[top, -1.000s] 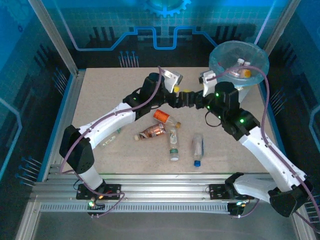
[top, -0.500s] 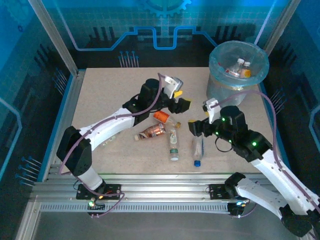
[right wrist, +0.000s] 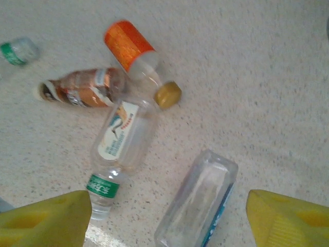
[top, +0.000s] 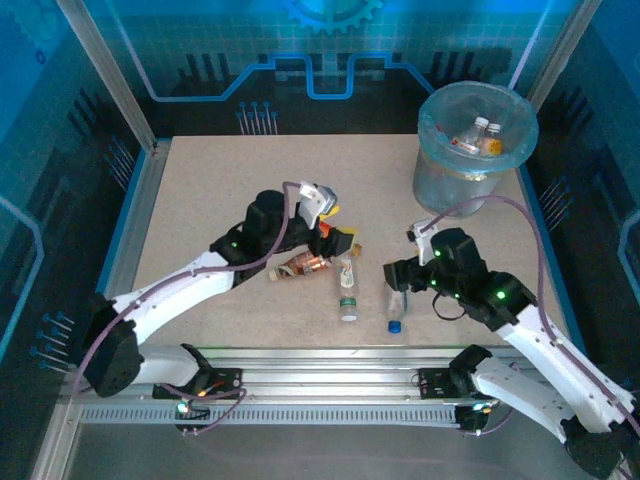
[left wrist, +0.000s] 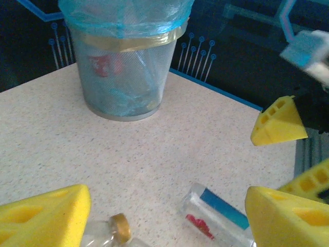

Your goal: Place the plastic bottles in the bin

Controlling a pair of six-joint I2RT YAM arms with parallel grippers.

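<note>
1. Two grippers work high over the table [top: 200, 190]; notes run from its left side to its right.
2. Left gripper [left wrist: 167, 208]: yellow fingers [left wrist: 43, 216] are spread wide and pinch nothing. The orange-labelled bottle [right wrist: 134, 54] lies on its side beneath it. Its gold cap [left wrist: 121, 227] sits just inside one finger in the left wrist view.
3. Copper-labelled bottle [top: 305, 264]: on its side, just beside that gripper on the near side. The green-banded clear bottle [top: 347, 292] lies next to it, cap toward the arm bases.
4. Right gripper [right wrist: 169, 206]: fingers are apart with nothing gripped, above the square clear bottle [right wrist: 198, 200]. That bottle lies flat and is clear of both fingers.
5. Bin [top: 450, 190]: stands at the far right corner, well apart from the bottles on the table. Two bottles [top: 470, 135] are already inside.
6. Judgement: the step in hand looks like the pick, most likely the right arm on the square bottle.
7. To do it well:
   - The bottle sits slightly askew to the closing line, so a small wrist turn would square it.
   - Centre it between the fingers, go down to mid-body height, then close gently. Thin plastic may buckle or squirt out.
8. The grippers are near each other, so one arm should hold off while the other lifts.
9. Carry the bottle well above the bagged rim before letting go.
</note>
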